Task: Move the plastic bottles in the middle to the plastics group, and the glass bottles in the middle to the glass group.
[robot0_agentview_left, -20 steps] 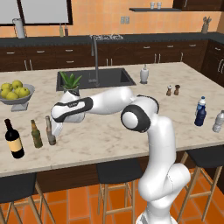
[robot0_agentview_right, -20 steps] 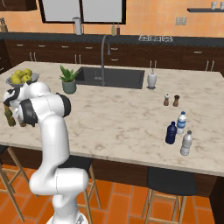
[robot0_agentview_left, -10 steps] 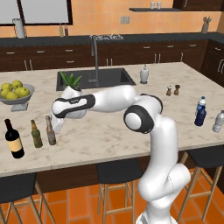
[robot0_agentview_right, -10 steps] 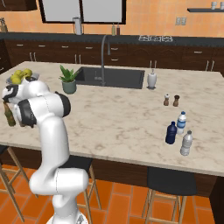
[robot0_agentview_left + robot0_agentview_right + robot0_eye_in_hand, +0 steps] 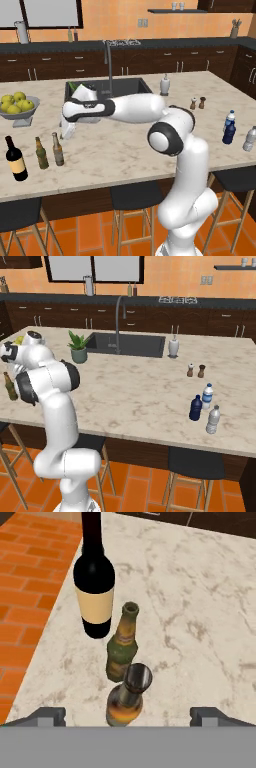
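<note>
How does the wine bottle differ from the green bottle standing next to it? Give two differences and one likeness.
The wine bottle is taller and wider than the green bottle. The wine bottle is near-black with a tan label, while the green bottle is olive with a yellowish label. Both stand upright on the marble counter, close together.

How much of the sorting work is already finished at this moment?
Looks done: dark blue bottle stands by the water bottle; green bottle and brown bottle stand beside the wine bottle. In hand: nothing; the gripper is open above the brown bottle. Left: apparently only withdrawing.
</note>
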